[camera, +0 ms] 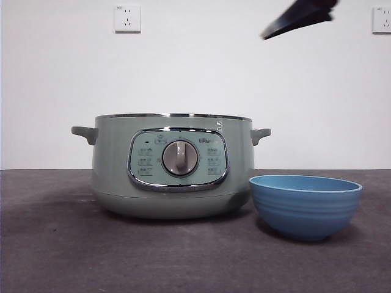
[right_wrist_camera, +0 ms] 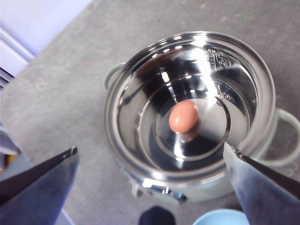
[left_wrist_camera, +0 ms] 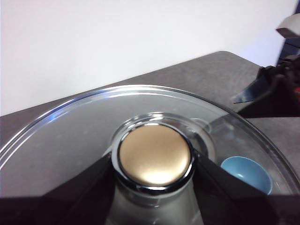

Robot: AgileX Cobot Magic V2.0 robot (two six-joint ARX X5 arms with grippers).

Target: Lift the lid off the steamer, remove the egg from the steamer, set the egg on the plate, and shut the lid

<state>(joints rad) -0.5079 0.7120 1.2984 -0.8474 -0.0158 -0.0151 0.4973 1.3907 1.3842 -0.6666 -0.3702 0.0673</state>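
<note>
The sage-green steamer (camera: 116, 165) stands uncovered on the table, its steel rim (right_wrist_camera: 110, 110) bare. A brown egg (right_wrist_camera: 183, 117) lies in the middle of its steel floor. My right gripper (right_wrist_camera: 150, 149) hangs open high above the pot with nothing between its jaws; its black tip (camera: 299, 18) shows at the top right of the front view. My left gripper (left_wrist_camera: 154, 164) is shut on the knob (left_wrist_camera: 154, 152) of the glass lid (left_wrist_camera: 70, 136), holding it up, outside the front view. The blue plate (camera: 305, 204) sits just right of the steamer and holds nothing.
Dark grey tabletop (camera: 61, 244) spreads left of and in front of the steamer. A white wall with two sockets (camera: 127, 18) stands behind. Through the lid the blue plate (left_wrist_camera: 246, 174) shows, with the other arm (left_wrist_camera: 269, 86) beyond it.
</note>
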